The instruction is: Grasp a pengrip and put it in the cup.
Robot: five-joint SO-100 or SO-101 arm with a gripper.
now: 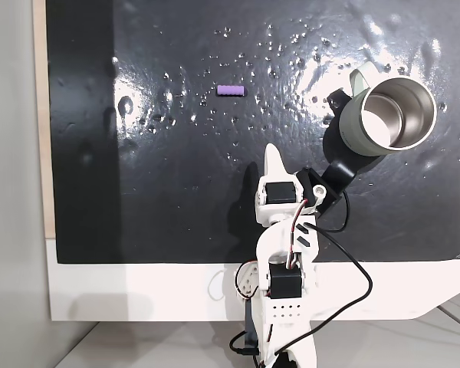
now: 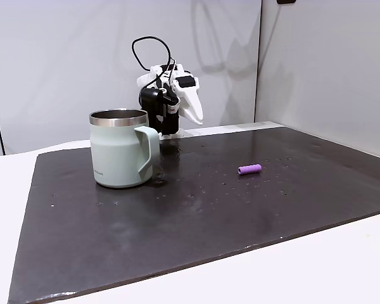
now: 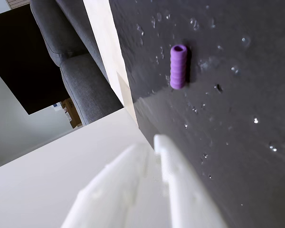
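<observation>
The purple pengrip point(image 1: 231, 90) lies on its side on the black mat, alone, in the upper middle of a fixed view. From the side it is the pengrip point(image 2: 249, 169) right of the cup. The grey-green metal cup point(image 1: 387, 115) stands upright at the mat's right, its handle toward the far edge; its steel inside looks empty. My white gripper point(image 1: 273, 156) hovers shut and empty, well short of the pengrip and left of the cup. The wrist view has the pengrip point(image 3: 178, 66) ahead of the shut gripper point(image 3: 156, 142).
The black mat point(image 1: 161, 199) is wet-looking, with shiny droplets, and lies on a white table point(image 1: 138, 291). My arm's base and its cables point(image 1: 345, 253) sit at the mat's near edge. A grey sofa point(image 3: 71, 71) is beyond the table.
</observation>
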